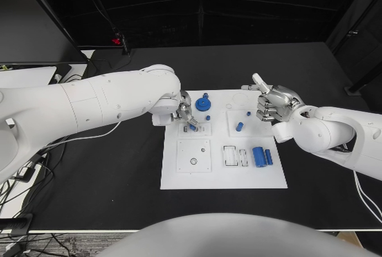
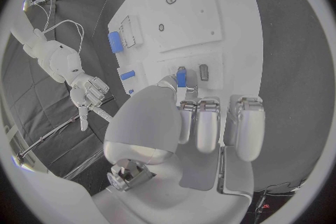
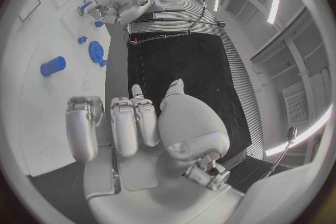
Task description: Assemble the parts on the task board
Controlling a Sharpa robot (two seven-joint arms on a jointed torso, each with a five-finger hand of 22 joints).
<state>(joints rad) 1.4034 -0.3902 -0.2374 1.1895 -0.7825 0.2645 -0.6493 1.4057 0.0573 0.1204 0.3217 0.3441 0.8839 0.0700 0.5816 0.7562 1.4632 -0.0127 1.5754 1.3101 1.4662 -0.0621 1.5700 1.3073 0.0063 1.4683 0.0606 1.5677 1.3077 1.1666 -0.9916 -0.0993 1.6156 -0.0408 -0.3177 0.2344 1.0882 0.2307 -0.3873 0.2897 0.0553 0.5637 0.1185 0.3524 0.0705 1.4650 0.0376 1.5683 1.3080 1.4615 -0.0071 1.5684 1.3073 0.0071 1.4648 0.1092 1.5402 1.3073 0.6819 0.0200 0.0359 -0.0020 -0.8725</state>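
Left hand (image 1: 185, 112) is visible at the end of its forearm in the head view, so the grasp there can be made out; the contact point is partly blocked by the thumb in the left wrist view. A small blue part (image 2: 181, 75) is seen pinched at the fingertips (image 2: 184, 105) of that hand, just above the task board (image 1: 223, 177) at its far-left block; whether the part is seated in a hole cannot be told. The remaining fingers are held curled down side by side. Right hand (image 1: 275, 104) is held raised over the board's right edge, palm turned inward, fingers loosely curled with one extended upward; nothing is held in it. A blue peg (image 1: 239, 125) lies just beside its fingertips, not touched. A blue gear-like part (image 1: 203, 104) stands between the two hands. Two blue cylinders (image 1: 263, 156) lie well clear of both hands, toward the board's near side, beside the slotted holder (image 1: 234, 156).
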